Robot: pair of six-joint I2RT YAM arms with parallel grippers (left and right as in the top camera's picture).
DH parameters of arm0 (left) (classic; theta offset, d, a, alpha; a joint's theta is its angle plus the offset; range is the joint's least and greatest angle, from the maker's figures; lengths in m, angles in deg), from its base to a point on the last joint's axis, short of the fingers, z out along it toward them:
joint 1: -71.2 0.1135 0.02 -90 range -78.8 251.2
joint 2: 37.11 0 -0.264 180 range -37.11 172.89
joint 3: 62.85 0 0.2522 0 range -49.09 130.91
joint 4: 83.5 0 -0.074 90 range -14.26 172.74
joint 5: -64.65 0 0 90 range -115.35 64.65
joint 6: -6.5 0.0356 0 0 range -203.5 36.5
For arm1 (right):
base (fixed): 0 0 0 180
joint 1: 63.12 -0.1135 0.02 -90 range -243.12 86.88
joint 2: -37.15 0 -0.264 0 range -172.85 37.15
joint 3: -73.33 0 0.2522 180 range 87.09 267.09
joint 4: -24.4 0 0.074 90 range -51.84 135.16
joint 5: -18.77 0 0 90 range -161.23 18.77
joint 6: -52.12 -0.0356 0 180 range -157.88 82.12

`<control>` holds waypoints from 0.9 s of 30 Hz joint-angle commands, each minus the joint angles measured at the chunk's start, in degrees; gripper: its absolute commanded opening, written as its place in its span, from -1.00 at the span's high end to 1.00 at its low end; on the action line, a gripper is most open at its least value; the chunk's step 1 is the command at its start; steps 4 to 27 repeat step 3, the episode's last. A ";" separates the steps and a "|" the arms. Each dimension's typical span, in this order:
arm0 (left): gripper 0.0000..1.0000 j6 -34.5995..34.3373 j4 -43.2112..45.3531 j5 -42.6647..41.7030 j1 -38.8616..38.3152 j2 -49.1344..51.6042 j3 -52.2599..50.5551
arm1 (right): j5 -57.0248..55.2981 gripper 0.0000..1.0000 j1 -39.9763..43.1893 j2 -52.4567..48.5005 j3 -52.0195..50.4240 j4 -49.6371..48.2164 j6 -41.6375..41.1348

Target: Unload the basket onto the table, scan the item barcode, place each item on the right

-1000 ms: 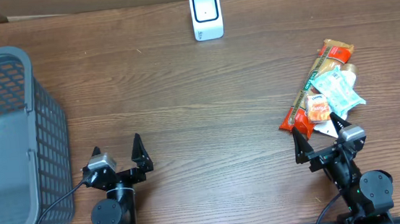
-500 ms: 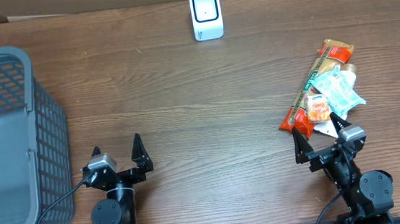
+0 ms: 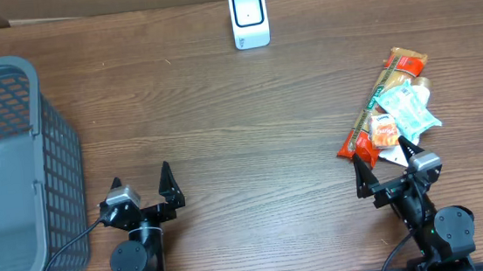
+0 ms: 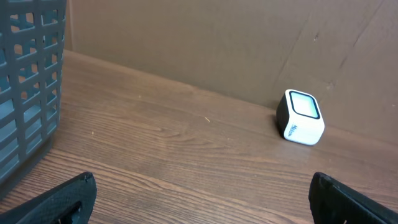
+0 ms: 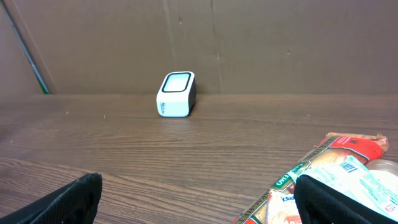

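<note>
A white barcode scanner (image 3: 249, 17) stands at the table's far edge, also in the left wrist view (image 4: 300, 117) and the right wrist view (image 5: 176, 94). A pile of snack packets (image 3: 392, 105) lies at the right: a long red and tan packet, a pale teal packet (image 3: 411, 110) and a small orange one (image 3: 385, 129). My right gripper (image 3: 386, 168) stands open just in front of the pile, its right finger (image 5: 336, 198) covering part of the packets (image 5: 348, 171). Near the front left, my left gripper (image 3: 143, 184) is open over bare wood, holding nothing.
A grey plastic basket (image 3: 12, 173) fills the left side of the table; its mesh wall (image 4: 28, 81) shows in the left wrist view. A brown cardboard wall (image 5: 249, 43) runs behind the scanner.
</note>
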 commanded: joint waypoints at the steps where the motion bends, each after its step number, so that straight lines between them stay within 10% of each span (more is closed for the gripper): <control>1: -1.00 -0.37 0.04 1.16 -0.26 0.26 -0.24 | -0.39 -1.00 -0.33 0.42 -0.59 -0.24 -0.17; 27: -1.00 -0.37 0.04 1.16 -0.26 0.26 -0.24 | -0.39 -1.00 -0.33 0.42 -0.59 -0.24 -0.17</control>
